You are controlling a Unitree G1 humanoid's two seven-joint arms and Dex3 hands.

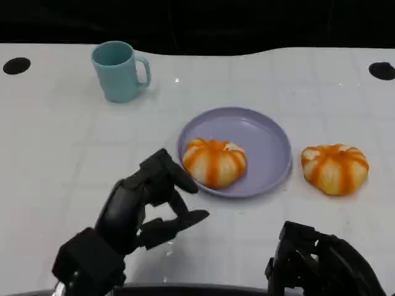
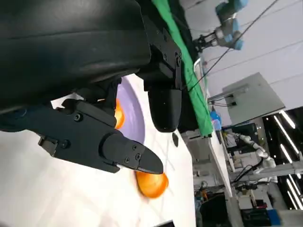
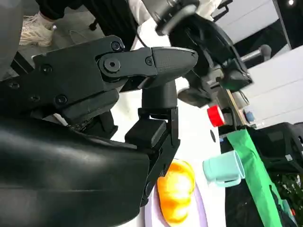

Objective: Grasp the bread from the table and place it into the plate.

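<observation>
One orange-striped bread point(image 1: 214, 161) lies on the left part of the purple plate point(image 1: 259, 139). A second bread point(image 1: 334, 168) sits on the table just right of the plate. My left hand point(image 1: 145, 206) hovers at the plate's front-left rim, fingers apart, holding nothing. In the left wrist view the left hand point(image 2: 90, 132) reaches toward the plate point(image 2: 135, 113), with the second bread point(image 2: 151, 184) beyond it. My right hand point(image 1: 321, 265) stays low at the table's front edge, in front of the second bread, holding nothing. Past its fingers point(image 3: 161, 123), the right wrist view shows a bread point(image 3: 177, 189).
A teal mug point(image 1: 118, 70) stands upright at the back left, well away from both hands. Two black round marks point(image 1: 16, 65) sit near the far corners. The white table is bare between the mug and the left hand.
</observation>
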